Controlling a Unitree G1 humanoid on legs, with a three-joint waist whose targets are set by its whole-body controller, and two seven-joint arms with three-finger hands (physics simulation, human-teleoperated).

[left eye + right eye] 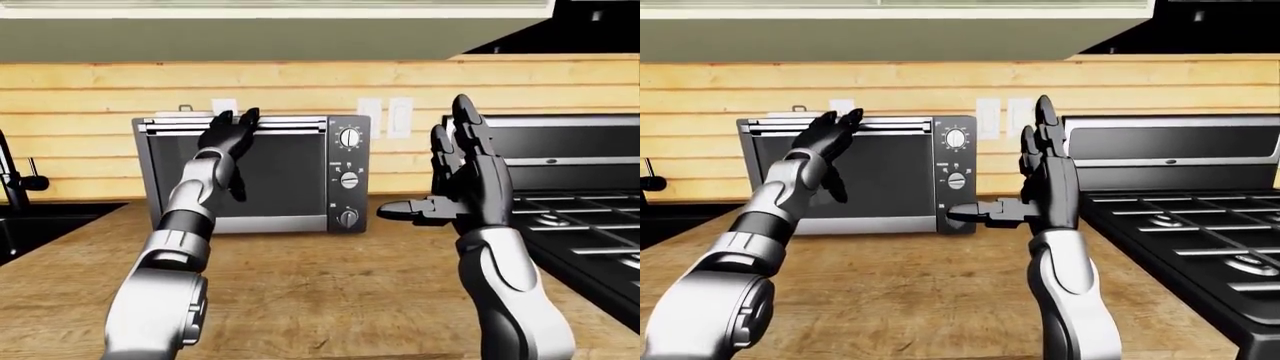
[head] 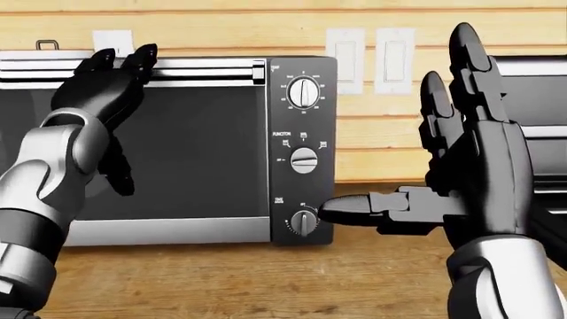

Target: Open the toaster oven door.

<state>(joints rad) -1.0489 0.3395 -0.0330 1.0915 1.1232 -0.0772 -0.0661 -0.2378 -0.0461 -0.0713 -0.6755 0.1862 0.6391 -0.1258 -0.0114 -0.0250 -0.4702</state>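
Observation:
A silver toaster oven (image 1: 300,222) with a dark glass door (image 1: 285,176) stands on the wooden counter against the wall. Its door is closed, with a handle bar (image 1: 290,127) along the top edge. Three knobs sit down its right panel (image 1: 348,178). My left hand (image 1: 232,129) is raised to the handle; its open fingers reach the bar at the door's top, and I cannot tell whether they grip it. My right hand (image 1: 465,172) is held up open, palm flat, to the right of the oven, its thumb pointing toward the lowest knob (image 2: 303,221).
A black stove (image 1: 580,202) with grates stands at the right. A dark sink and faucet (image 1: 15,187) are at the left edge. Wall switches (image 1: 385,116) are behind the oven. The wooden counter (image 1: 320,292) spreads below. A cabinet hangs overhead.

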